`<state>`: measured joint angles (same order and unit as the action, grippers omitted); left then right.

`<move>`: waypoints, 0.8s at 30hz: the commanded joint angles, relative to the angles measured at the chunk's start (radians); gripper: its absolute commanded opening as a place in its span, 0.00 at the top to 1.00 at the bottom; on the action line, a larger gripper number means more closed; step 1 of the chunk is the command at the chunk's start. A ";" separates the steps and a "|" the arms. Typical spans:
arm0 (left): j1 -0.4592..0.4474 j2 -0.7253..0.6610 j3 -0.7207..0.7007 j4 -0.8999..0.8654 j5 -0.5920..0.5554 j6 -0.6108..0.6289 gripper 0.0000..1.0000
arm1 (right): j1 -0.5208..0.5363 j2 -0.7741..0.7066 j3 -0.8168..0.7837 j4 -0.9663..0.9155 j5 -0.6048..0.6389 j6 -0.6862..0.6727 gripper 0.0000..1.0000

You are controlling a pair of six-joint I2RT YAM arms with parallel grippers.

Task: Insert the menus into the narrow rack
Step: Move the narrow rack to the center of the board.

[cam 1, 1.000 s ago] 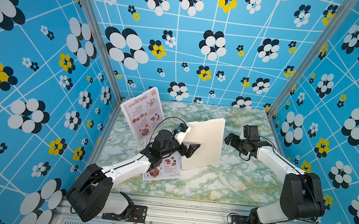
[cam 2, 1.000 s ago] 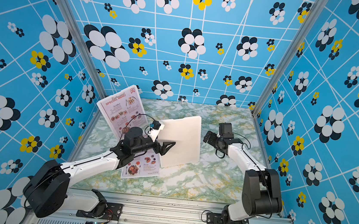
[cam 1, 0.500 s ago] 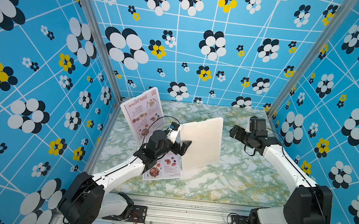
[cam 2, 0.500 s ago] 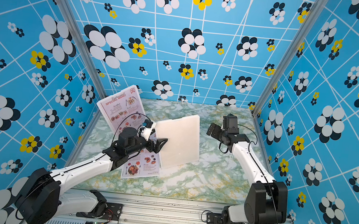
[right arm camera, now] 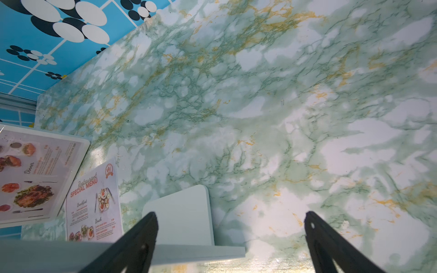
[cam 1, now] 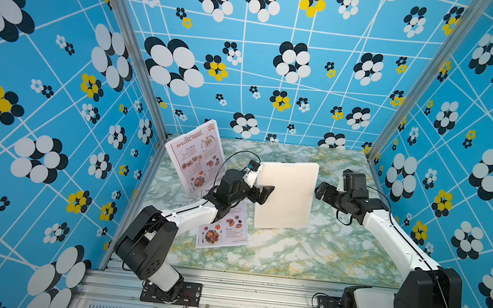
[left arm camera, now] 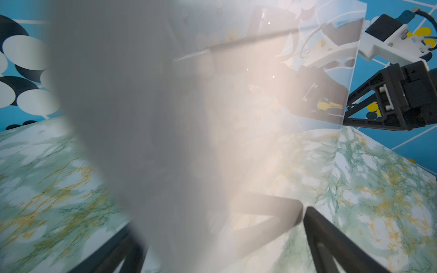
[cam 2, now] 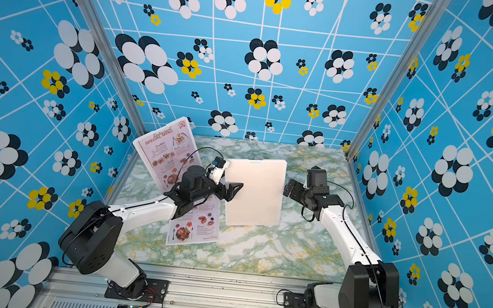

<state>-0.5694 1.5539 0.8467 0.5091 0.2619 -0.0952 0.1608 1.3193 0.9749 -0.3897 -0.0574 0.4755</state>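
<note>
Both wide, empty: left pincer [cam 1: 262, 194] at left edge of white board [cam 1: 287, 195] (maybe rack), right pincer [cam 1: 320, 193] just right of it. Far left, leaning menu [cam 1: 194, 156]; near left, flat menu [cam 1: 224, 231] on counter [cam 1: 306, 259]. Step, I think: getting ready. Next: pinch flat menu's thin edge.

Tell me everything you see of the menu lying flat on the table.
The flat menu is a thin, glossy pale-pink sheet with food photos and small text; its red heading shows in the right wrist view. It lies flat on the marble table, close beside the upright white panel's lower corner. The left arm crosses above its far half. Nothing grips it.
</note>
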 commanded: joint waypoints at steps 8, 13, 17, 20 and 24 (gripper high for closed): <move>-0.006 -0.208 0.002 -0.200 0.047 0.056 0.00 | 0.004 -0.083 0.034 -0.068 0.017 -0.047 0.01; 0.000 -0.342 -0.004 -0.276 0.023 0.040 0.00 | 0.008 -0.142 0.069 -0.101 0.037 -0.056 0.01; 0.029 -0.480 -0.045 -0.411 -0.209 -0.088 0.01 | 0.118 -0.212 0.148 -0.179 0.107 -0.094 0.01; 0.128 -0.598 -0.100 -0.650 -0.325 -0.279 0.01 | 0.277 -0.207 0.209 -0.242 0.160 -0.106 0.01; 0.294 -0.766 -0.235 -0.844 -0.275 -0.451 0.01 | 0.504 -0.106 0.208 -0.247 0.198 -0.067 0.01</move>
<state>-0.3386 0.8482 0.6884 -0.0902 0.0246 -0.3672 0.5629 1.1393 1.1950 -0.5625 0.0814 0.4000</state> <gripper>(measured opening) 0.995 0.988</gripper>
